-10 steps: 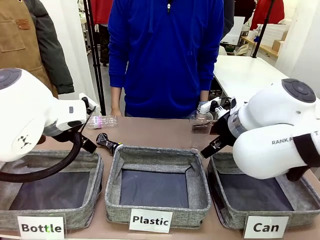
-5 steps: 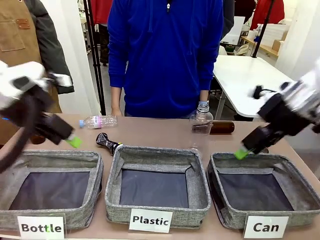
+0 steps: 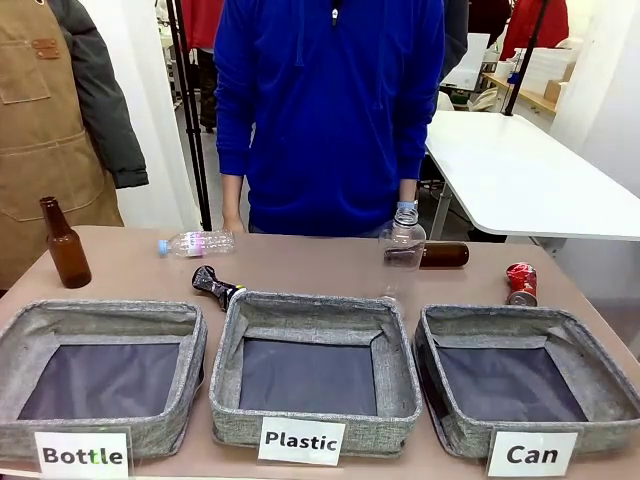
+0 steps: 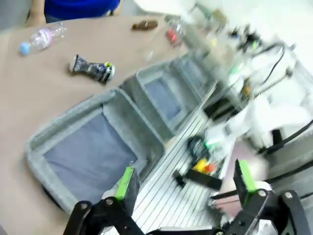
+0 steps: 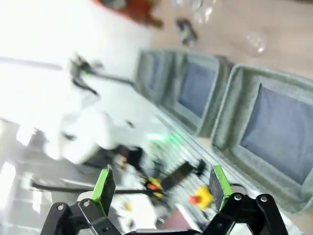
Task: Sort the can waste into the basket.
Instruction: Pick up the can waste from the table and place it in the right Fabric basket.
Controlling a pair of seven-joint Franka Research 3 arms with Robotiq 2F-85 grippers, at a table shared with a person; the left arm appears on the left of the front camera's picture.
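Note:
A shiny red crushed can lies on the table just behind the far right corner of the grey basket labelled "Can". A dark crushed can lies by the far left corner of the "Plastic" bin. In the blurred left wrist view, my left gripper is open and empty, high over the table's edge, with the dark can far ahead. My right gripper is also open and empty, high off the table's side, with the "Can" basket nearest to it.
The "Bottle" bin and "Plastic" bin stand left of the "Can" basket. A brown bottle stands at far left. A clear plastic bottle lies near the person. A clear bottle and a lying brown bottle sit mid-right.
Both arms have swung outward and left the front view. The standing brown bottle and the red can, hidden behind them before, are now uncovered. Both grippers stayed open.

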